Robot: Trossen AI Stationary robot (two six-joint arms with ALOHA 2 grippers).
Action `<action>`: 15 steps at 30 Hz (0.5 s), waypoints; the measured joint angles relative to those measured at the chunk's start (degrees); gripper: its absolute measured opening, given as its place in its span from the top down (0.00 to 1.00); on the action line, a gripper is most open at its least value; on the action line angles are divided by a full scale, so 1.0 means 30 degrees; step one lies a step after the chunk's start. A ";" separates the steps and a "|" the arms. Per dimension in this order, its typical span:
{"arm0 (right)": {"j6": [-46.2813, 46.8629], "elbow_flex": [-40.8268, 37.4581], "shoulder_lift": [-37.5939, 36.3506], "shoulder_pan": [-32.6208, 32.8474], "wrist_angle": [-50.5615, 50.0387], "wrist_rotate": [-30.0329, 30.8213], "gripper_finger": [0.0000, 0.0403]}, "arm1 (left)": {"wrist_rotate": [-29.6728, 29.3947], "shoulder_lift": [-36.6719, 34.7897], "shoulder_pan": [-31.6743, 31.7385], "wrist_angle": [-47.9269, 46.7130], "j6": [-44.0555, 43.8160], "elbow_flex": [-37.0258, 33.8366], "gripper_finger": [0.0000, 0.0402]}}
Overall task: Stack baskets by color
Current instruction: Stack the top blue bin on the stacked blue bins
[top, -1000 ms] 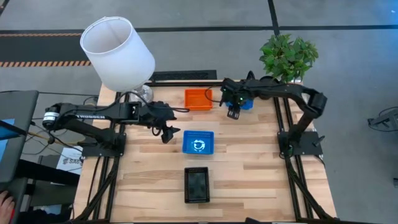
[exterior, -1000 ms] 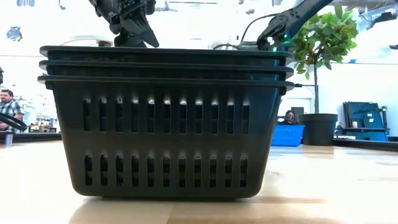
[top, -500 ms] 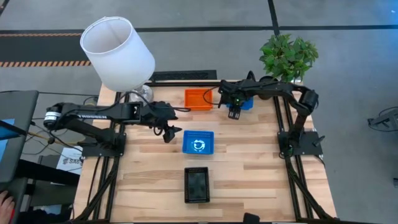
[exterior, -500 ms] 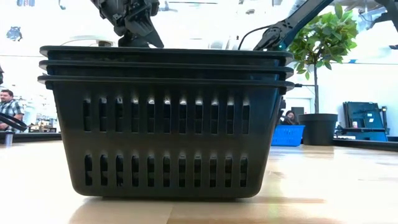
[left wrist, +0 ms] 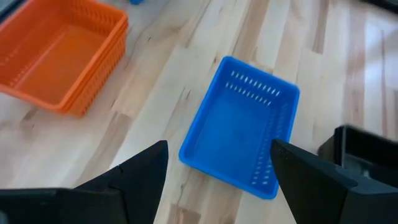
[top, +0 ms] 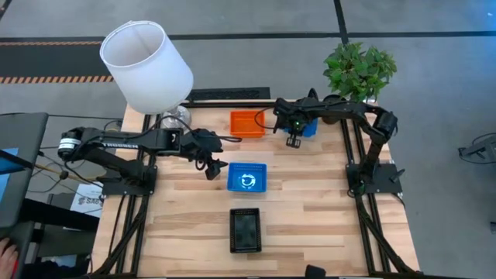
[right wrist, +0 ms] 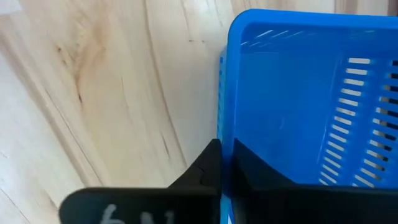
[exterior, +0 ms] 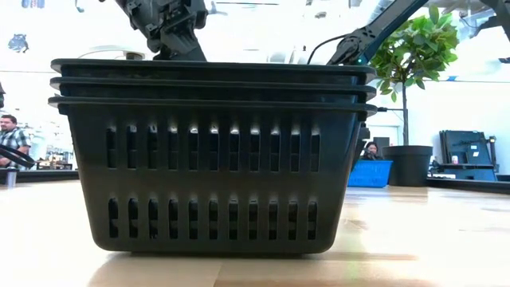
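Three black baskets (exterior: 211, 159) stand nested near the table's front edge (top: 245, 230). One blue basket (top: 247, 177) lies flat at the table's middle. A stack of red-orange baskets (top: 246, 124) sits at the far side. A second blue basket (top: 308, 129) rests on the table to the right of it. My left gripper (top: 211, 167) hovers open just left of the middle blue basket (left wrist: 242, 124) and touches nothing. My right gripper (top: 294, 141) points steeply down and is shut on the far blue basket (right wrist: 298, 93). My right gripper holds the far blue basket by the rim of a side wall (right wrist: 222, 134), some way from a corner. One finger (right wrist: 261, 177) is inside the basket and the other (right wrist: 196, 177) outside, and they come from above. The basket sits level with its bottom on the table.
A white lampshade (top: 146, 66) stands at the far left corner and a green plant (top: 359, 70) at the far right. Bare wood lies left and right of the black stack. In the low view, people and furniture show in the room behind.
My right gripper has sunk over the far blue basket's edge, and its fingers have come together there. My left gripper has edged slightly toward the middle blue basket. No basket has moved.
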 joint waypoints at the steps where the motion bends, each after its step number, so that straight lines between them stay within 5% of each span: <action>1: -0.0003 0.0000 0.0000 0.0000 -0.0069 -0.0035 0.94 | -0.0017 0.0038 -0.0007 0.0039 0.0014 0.0021 0.33; 7: 0.0159 0.0003 -0.0304 0.0081 -0.0350 -0.0040 0.98 | -0.0086 0.0027 -0.0014 -0.0138 0.0516 0.0007 0.33; 15: 0.1274 0.1037 -0.1943 0.0392 -0.2101 0.0085 0.99 | -0.2709 -0.1747 -0.0405 -0.0117 0.2300 0.0007 0.33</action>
